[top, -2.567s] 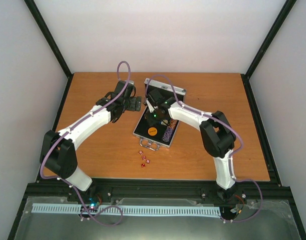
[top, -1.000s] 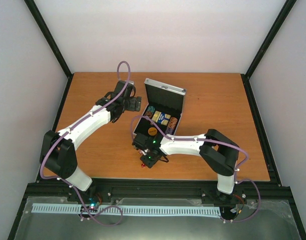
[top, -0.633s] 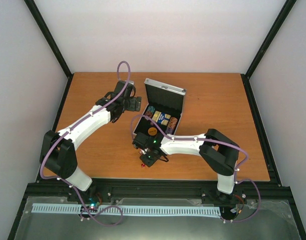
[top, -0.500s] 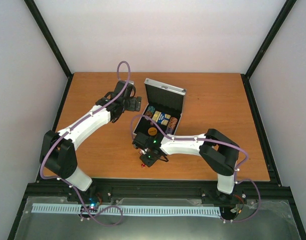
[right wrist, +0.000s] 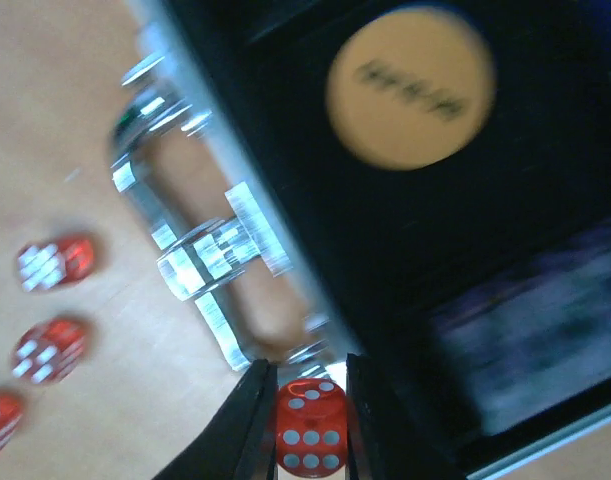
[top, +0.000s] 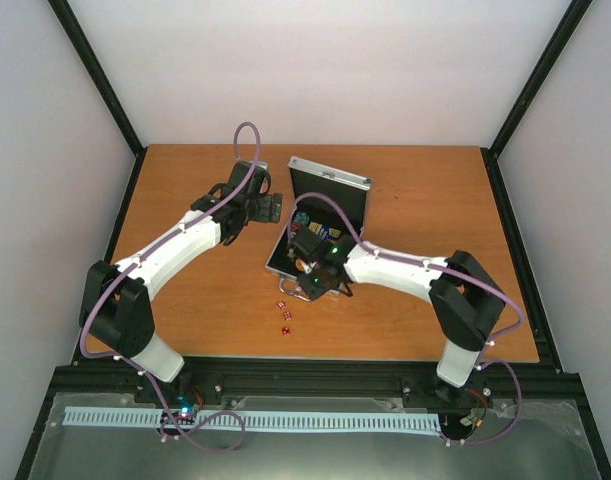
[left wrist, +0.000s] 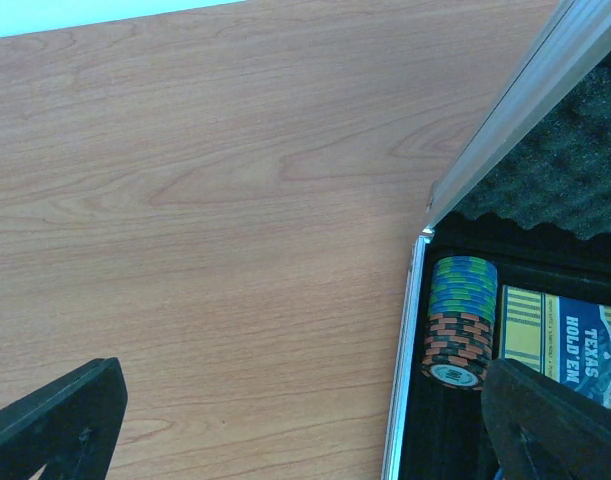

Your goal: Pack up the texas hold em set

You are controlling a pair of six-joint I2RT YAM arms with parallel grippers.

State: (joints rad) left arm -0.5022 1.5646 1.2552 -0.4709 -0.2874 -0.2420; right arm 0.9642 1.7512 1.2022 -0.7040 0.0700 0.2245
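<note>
The silver case (top: 328,180) stands open mid-table, its black lining, striped chips (left wrist: 459,318) and blue-yellow card deck (left wrist: 575,340) showing in the left wrist view. My right gripper (right wrist: 311,425) is shut on a red die (right wrist: 310,425) and holds it over the case's front edge by the metal handle (right wrist: 200,265). The orange disc (right wrist: 410,85) lies in the black tray. Three more red dice (right wrist: 50,345) lie on the table in front of the case, also in the top view (top: 284,317). My left gripper (top: 272,207) is open beside the case's left side, empty.
The wooden table (top: 185,290) is bounded by black frame rails (top: 305,375) at the near edge. The case lid (left wrist: 505,120) with grey foam stands upright close to my left gripper.
My right gripper closed on a die on the table in front of the case, then lifted it back up to the case's front edge. The left arm has not moved.
</note>
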